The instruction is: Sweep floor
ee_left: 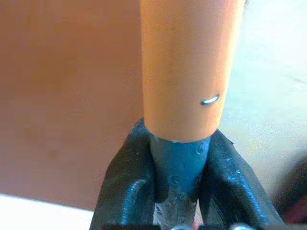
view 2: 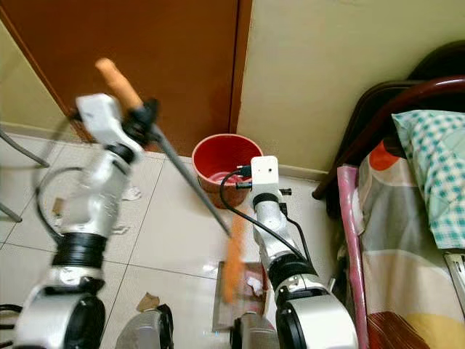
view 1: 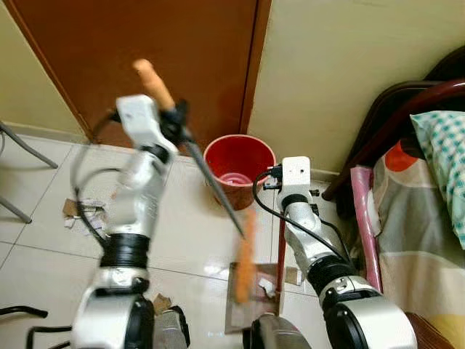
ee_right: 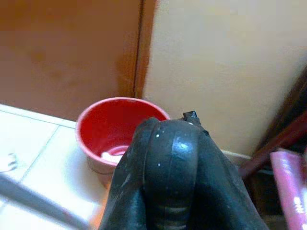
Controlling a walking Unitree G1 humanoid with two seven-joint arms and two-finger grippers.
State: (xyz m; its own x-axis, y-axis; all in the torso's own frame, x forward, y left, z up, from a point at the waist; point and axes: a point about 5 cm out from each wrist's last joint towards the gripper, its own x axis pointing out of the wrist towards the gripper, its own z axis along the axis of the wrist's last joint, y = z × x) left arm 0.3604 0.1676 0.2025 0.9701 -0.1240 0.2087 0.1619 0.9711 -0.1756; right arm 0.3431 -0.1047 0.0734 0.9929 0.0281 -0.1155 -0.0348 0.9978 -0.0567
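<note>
Broom (view 1: 211, 185) slants across the head views: its orange grip pokes up past the raised left gripper (view 1: 173, 120), its dark shaft runs down and to the right, and its blurred orange head hangs just above a dustpan (view 1: 251, 294) lying on the tiled floor (view 1: 189, 233). Paper scraps (view 1: 80, 211) lie on the tiles to the left, well apart from the dustpan, so most of the sweeping looks unfinished. A red bucket (view 1: 238, 169) stands against the wall beside the brown door (view 1: 145, 51), probably waiting for the sweepings. The right arm reaches down near a thin dark red rod (view 1: 282, 247) that rises from the dustpan, likely its handle, held upright so the pan stays put while the broom pushes litter in. A bed (view 1: 421, 203) with checked cloth crowds the right side. In the left wrist view, the left gripper's fingers (ee_left: 129, 191) pinch the blue-grey shaft just under the orange grip, a high hold that gives the broom a long swing. In the right wrist view, the right gripper (ee_right: 165, 163) has its fingers closed around the thick black end of a handle, likely the top of the rod. The bucket sits beyond them, holding something pale.
</note>
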